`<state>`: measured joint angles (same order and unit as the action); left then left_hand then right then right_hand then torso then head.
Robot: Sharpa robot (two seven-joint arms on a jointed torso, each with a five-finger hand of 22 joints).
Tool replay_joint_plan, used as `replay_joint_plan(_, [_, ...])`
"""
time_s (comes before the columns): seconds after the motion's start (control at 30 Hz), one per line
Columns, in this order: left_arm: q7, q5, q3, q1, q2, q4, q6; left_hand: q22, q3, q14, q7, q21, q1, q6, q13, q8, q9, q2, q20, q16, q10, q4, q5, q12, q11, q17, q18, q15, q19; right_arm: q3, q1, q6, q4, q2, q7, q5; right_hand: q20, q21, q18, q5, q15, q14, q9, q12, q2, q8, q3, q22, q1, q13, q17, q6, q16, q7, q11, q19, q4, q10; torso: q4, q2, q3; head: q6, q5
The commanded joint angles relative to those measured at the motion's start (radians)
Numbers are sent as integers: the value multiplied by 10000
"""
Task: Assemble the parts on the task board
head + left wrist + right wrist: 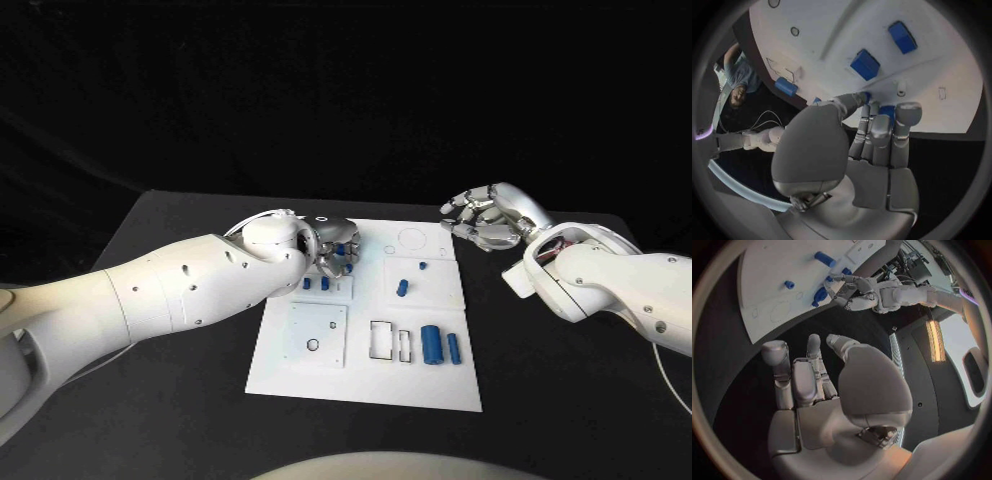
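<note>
The white task board (368,375) lies mid-table. My left hand (335,248) hovers over its far left part, and thumb and fingers pinch a small blue part (886,111). Two blue blocks (865,64) sit in the board just beyond the fingers. Two blue cylinders (436,346) lie side by side near the board's right edge, and a smaller blue peg (402,289) is further back. My right hand (488,218) hangs above the black table beside the board's far right corner, its fingers (811,375) apart and holding nothing.
Outlined empty slots (382,340) and a raised square plate (317,335) take up the board's near half. The black table (562,390) runs on round the board. From the right wrist the left hand (851,292) is seen over the board (773,270).
</note>
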<state>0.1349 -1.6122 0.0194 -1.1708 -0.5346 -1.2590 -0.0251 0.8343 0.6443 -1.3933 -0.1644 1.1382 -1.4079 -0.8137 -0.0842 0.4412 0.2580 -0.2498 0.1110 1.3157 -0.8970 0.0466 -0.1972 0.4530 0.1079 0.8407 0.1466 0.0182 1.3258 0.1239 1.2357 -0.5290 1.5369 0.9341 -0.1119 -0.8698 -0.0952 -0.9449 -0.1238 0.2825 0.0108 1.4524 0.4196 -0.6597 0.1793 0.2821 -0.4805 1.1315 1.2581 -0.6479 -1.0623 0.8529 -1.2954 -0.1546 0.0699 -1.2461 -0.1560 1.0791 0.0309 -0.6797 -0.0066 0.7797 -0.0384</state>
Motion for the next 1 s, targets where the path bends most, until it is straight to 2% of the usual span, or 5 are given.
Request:
replay_joint_plan(0.03, [190, -46, 61, 85, -3, 40, 442, 143, 64, -44, 50, 125, 3, -237, -78, -1, -13, 167, -11, 69, -287, -57, 35, 153, -77, 25, -125, -33, 66, 0, -6, 59, 8, -8, -90, -86, -15, 17, -97, 32, -15, -76, -1, 68, 11, -12, -59, 8, -55, 9, 10, 86, 40, 4, -43, 5, 13, -32, 6, 3, -2, -4, 1])
replay_joint_plan(0.47, [-16, 53, 62, 134, 35, 63, 382, 414, 119, -109, 145, 310, 120, -535, -133, -101, -67, 279, -125, 150, -862, -92, 50, 264, -246, 76, -174, -171, 174, 0, -7, 55, 9, -8, -97, -84, -14, 22, -98, 33, -14, -77, 0, 70, 9, -10, -60, 6, -58, 14, 17, 91, 45, 5, -43, 5, 11, -28, -11, -8, -1, 15, -8])
replay_joint_plan(0.8, [-77, 113, 63, 168, 99, 229, 297, 431, 141, -109, 122, 326, 187, -519, -88, -249, -123, 250, -144, 155, -911, -107, 50, 119, -224, 27, -184, -169, 179, 0, -7, 52, 26, 2, -94, -84, -14, 22, -98, 33, -14, -77, 0, 70, 9, -10, -60, 6, -58, 14, 17, 91, 45, 5, -43, 5, 11, -28, -8, -8, 10, 22, 8])
replay_joint_plan(1.0, [-128, 153, 65, 248, 151, 300, 215, 420, 135, -105, 98, 320, 255, -512, -43, -341, -157, 199, -133, 154, -915, -104, 53, -10, -196, -11, -185, -146, 171, 0, -7, 48, 36, 11, -96, -84, -14, 35, -100, 33, -13, -75, 2, 75, 5, -8, -60, 0, -72, 28, 19, 102, 50, 7, -45, 5, 6, -14, -14, -1, 6, 38, 19])
